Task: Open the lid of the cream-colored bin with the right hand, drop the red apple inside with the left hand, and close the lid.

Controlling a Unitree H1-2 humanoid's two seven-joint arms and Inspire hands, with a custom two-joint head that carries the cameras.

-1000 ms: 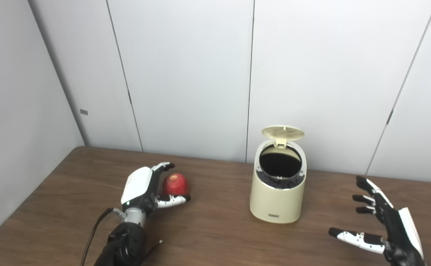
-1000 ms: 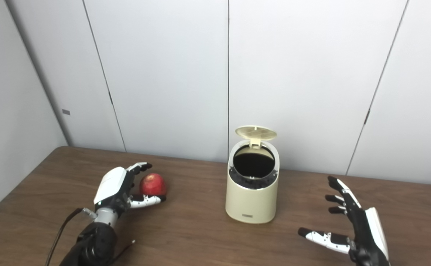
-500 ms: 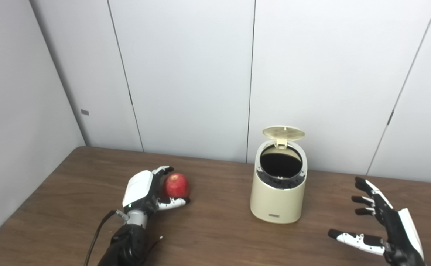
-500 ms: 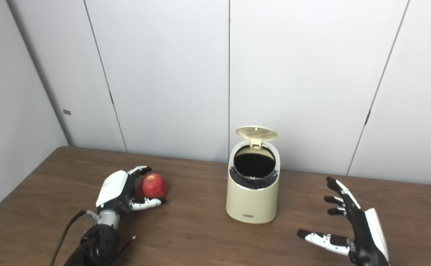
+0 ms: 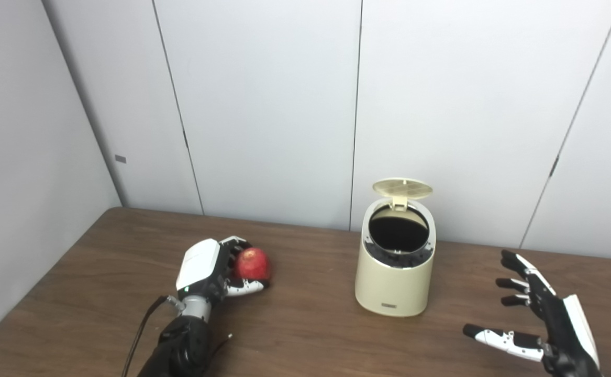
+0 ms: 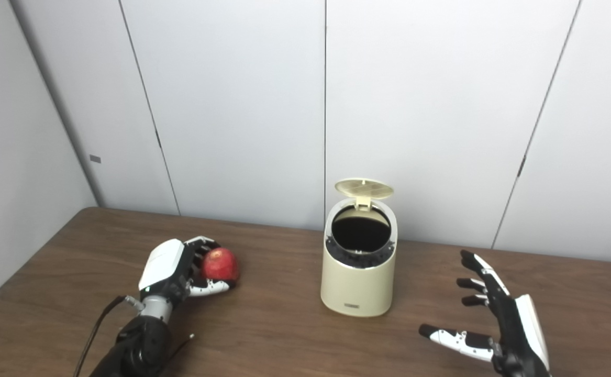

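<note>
Cream-colored bin [image 5: 394, 277] stands upright on the wooden table [image 5: 305, 324], its lid [image 5: 402, 187] raised at the rear hinge and the dark interior exposed. Red apple [image 5: 252, 263] rests on the table well to the left of the bin, with the left hand [image 5: 207, 267] curled against it, fingers [image 5: 232, 244] wrapping over its top and far side and thumb beneath its near edge. Right hand [image 5: 541, 319] hovers near the table to the right of the bin, apart from it, fingers spread and holding nothing.
</note>
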